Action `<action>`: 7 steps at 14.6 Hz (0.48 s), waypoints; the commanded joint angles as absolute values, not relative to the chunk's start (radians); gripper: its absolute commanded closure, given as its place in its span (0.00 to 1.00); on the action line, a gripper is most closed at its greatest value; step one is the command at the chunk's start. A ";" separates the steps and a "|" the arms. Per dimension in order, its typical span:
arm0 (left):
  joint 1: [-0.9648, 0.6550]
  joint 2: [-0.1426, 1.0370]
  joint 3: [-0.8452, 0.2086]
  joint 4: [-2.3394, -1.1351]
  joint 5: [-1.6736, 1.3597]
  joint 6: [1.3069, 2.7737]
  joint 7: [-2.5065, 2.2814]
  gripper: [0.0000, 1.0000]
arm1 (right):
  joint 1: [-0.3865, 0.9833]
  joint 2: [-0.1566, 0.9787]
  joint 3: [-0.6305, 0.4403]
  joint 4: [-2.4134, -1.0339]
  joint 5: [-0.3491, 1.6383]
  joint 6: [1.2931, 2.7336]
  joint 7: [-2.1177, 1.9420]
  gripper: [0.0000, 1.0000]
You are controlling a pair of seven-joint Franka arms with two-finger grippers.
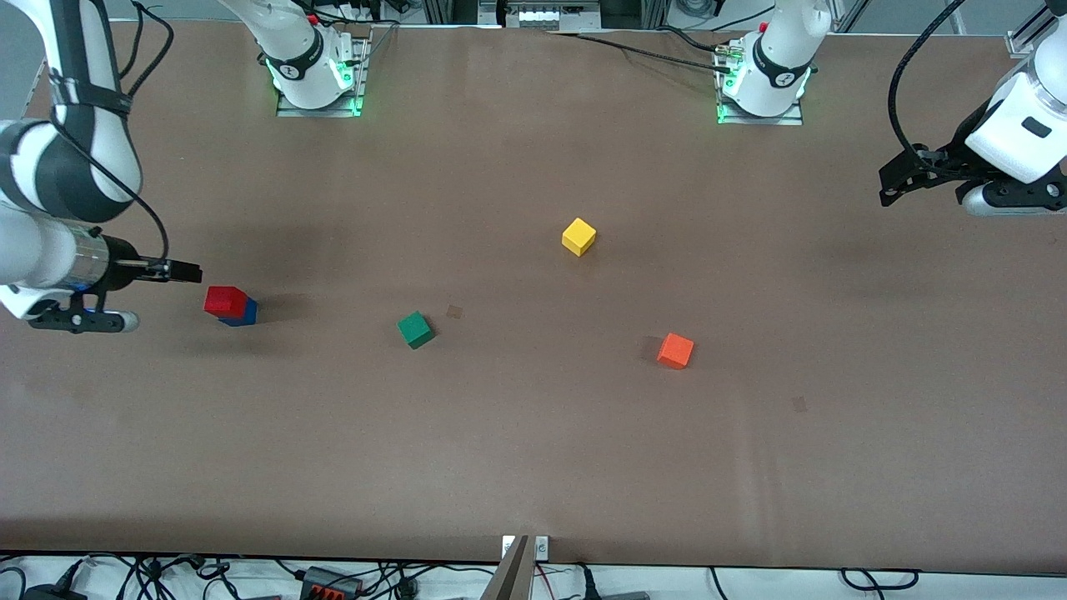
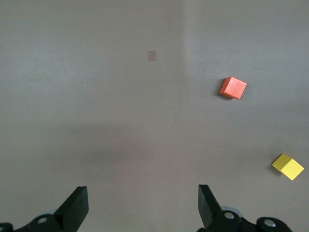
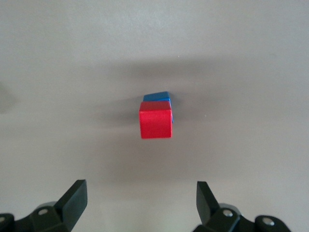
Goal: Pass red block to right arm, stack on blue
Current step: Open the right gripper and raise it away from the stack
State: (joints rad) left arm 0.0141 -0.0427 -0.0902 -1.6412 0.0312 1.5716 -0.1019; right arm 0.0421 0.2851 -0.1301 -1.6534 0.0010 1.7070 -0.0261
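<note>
Red block (image 1: 226,300) is sitting on top of the blue cube (image 1: 245,314) near the right arm's end of the brown counter (image 1: 533,450), the pair touching, with the upper cube shifted slightly so that a strip of blue is showing past one of its edges. In the right wrist view the red block (image 3: 156,123) is lying apart from the right tool (image 3: 140,203), centred between the lines of its two dark fingers (image 3: 75,200) but clear of both; the blue cube (image 3: 158,96) is peeking out from under it. That right tool (image 1: 179,270) is hanging just beside the stack, toward the right arm's end of the counter, its fingers spread wide and gripping nothing. The left tool (image 1: 896,185) is waiting over the left arm's end of the counter, well apart from the stack; in the left wrist view the left tool (image 2: 142,205) is showing its fingers (image 2: 77,203) set wide apart and holding nothing, over bare counter. A green cube (image 1: 415,329) is resting near the middle of the counter, slightly nearer to the front camera than the stack. A yellow cube (image 1: 578,237) is lying farther from the front camera than the green one, and an orange cube (image 1: 675,350) is sitting nearer to the front camera, toward the left arm's end; all three are lying well apart from one another.
</note>
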 commanded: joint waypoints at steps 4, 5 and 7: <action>0.020 -0.023 -0.086 -1.605 0.043 1.548 -0.087 0.00 | 0.035 0.275 -0.135 -1.457 0.003 1.625 -0.025 0.00; 0.020 -0.021 -0.086 -1.606 0.043 1.548 -0.086 0.00 | 0.034 0.272 -0.138 -1.442 0.003 1.623 -0.025 0.00; 0.025 -0.020 -0.080 -1.605 0.043 1.548 -0.084 0.00 | 0.032 0.255 -0.141 -1.439 0.006 1.602 -0.014 0.00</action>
State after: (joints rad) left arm 0.0213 -0.0405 -0.0862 -1.6411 0.0312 1.5714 -0.1019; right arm 0.0387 0.2627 -0.1398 -1.4637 0.0008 1.6422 -0.0259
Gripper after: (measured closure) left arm 0.000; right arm 0.000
